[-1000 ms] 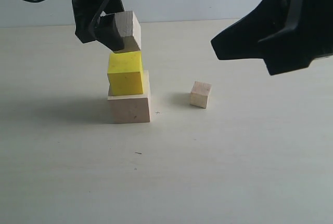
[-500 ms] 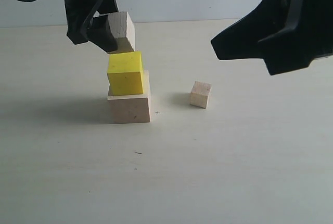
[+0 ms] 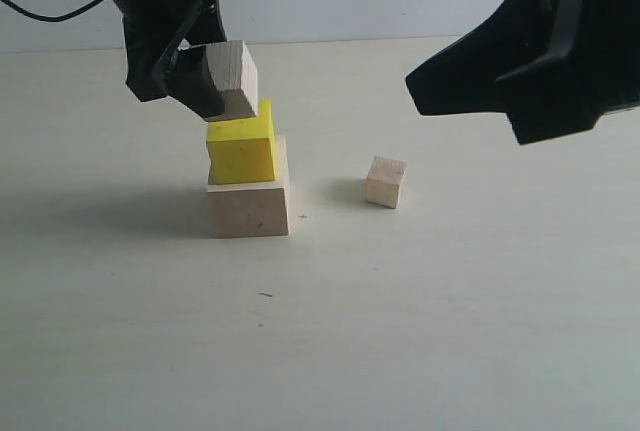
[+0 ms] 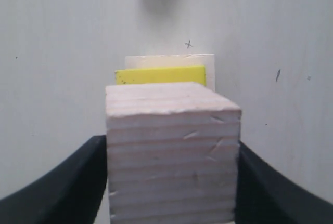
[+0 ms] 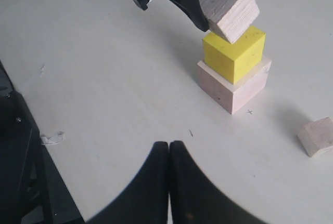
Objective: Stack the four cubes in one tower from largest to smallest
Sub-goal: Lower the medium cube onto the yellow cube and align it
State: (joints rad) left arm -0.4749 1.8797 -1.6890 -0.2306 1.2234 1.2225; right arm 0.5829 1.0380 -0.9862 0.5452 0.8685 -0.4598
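My left pincer (image 3: 212, 79) clamped the medium wood cube (image 3: 234, 69) by opposite faces, jaws spread to its width. The cube was tilted, its low corner at the top edge of the yellow cube (image 3: 241, 151); whether they touched, I couldn't tell. The yellow cube sat on the large wood cube (image 3: 250, 208). My right pincer (image 5: 169, 148) hung closed and empty, well apart. Bare table (image 3: 450, 311) lay all around. I counted four cubes, three wood and one yellow, with the small wood cube (image 3: 386, 182) alone beside the stack.

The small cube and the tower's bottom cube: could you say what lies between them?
Only bare table and a cross mark separate the small cube from the bottom cube, per the exterior view.
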